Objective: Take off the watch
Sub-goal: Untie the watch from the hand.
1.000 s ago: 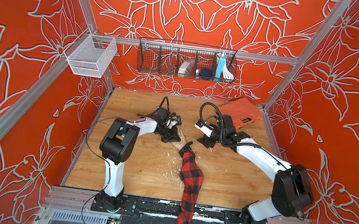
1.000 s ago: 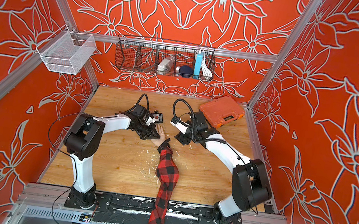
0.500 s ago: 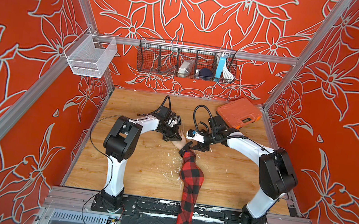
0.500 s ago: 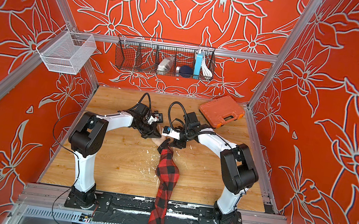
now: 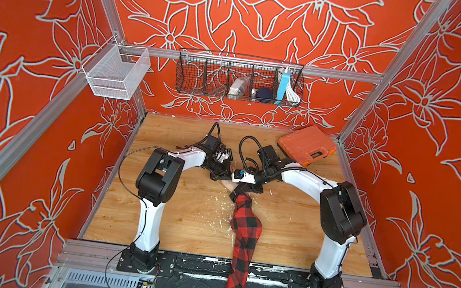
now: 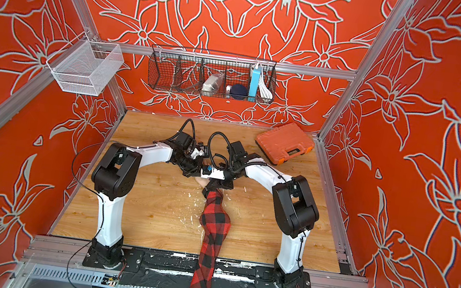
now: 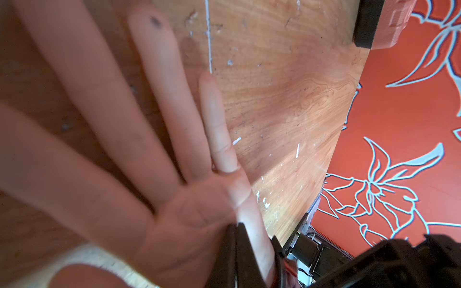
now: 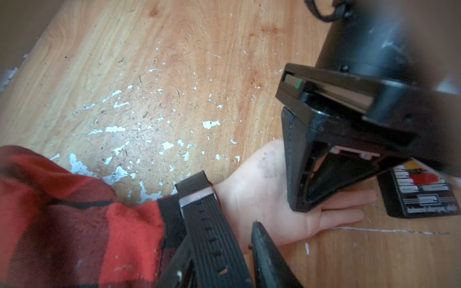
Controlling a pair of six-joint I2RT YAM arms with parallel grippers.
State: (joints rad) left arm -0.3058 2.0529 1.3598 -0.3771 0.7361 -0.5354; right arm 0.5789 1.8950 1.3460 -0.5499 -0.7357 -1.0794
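Observation:
A pale dummy hand (image 8: 249, 194) in a red plaid sleeve (image 5: 246, 222) lies palm up on the wooden table (image 5: 183, 220). The watch (image 8: 212, 224) is on its wrist, showing a black ribbed strap with a silver keeper (image 8: 197, 197); its case is hidden. My right gripper (image 8: 220, 239) is part open around the strap, one finger on each side. In both top views it hangs over the wrist (image 5: 244, 187) (image 6: 219, 183). My left gripper (image 7: 235, 228) is shut with nothing between its fingers, its tip (image 8: 299, 207) pressing on the palm.
An orange tool case (image 5: 307, 146) lies at the back right of the table. A black wire basket (image 5: 239, 78) hangs on the back wall and a white mesh basket (image 5: 116, 70) on the left rail. A small black printed box (image 8: 421, 192) lies beside the fingers.
My right arm has swung in from the right onto the wrist, and its jaws are closing around the strap. The left gripper has stayed on the hand.

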